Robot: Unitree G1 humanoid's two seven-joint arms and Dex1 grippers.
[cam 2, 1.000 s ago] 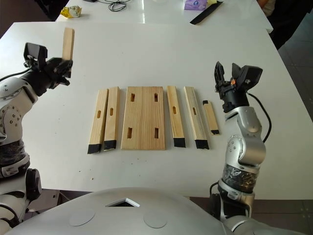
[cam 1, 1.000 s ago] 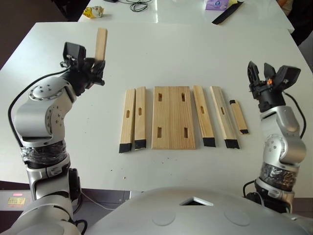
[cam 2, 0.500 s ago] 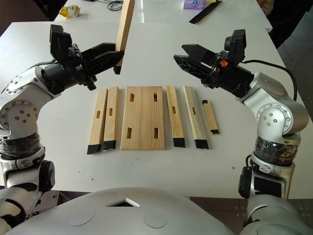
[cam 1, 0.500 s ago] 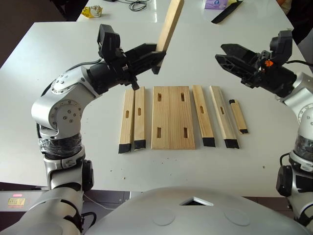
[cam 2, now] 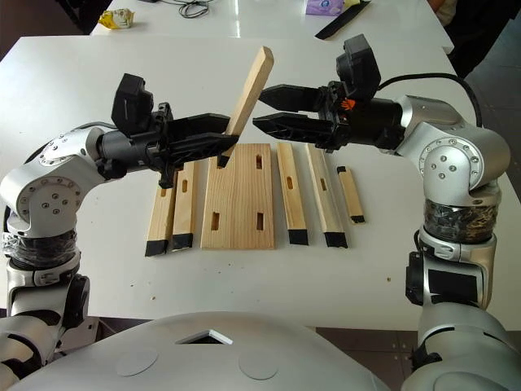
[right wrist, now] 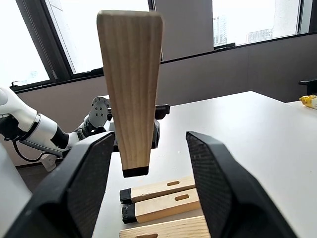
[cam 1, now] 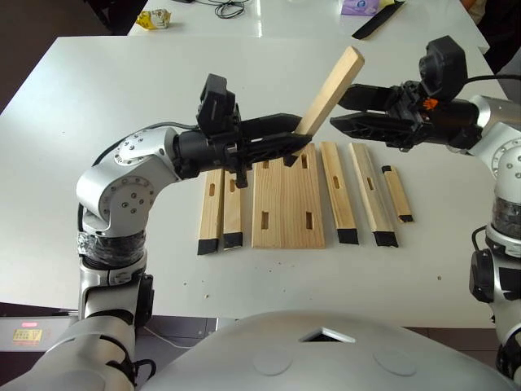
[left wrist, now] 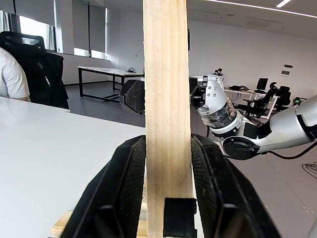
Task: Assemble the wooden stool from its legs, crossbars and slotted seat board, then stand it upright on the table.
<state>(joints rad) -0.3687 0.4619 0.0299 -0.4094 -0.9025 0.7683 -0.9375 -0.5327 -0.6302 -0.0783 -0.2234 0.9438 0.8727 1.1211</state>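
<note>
**A:** Left fingers (cam 1: 285,122)?
**B:** Clamped on a crossbar (cam 1: 330,90). Its black-tipped end is mostly hidden between them, and it slants up over the seat board (cam 1: 285,204), whose far edge they cover.
**A:** Right fingers (cam 1: 350,124)?
**B:** Part open, with their tips just short of the crossbar. The counter (cam 1: 122,81) edge lies well beyond.
</note>
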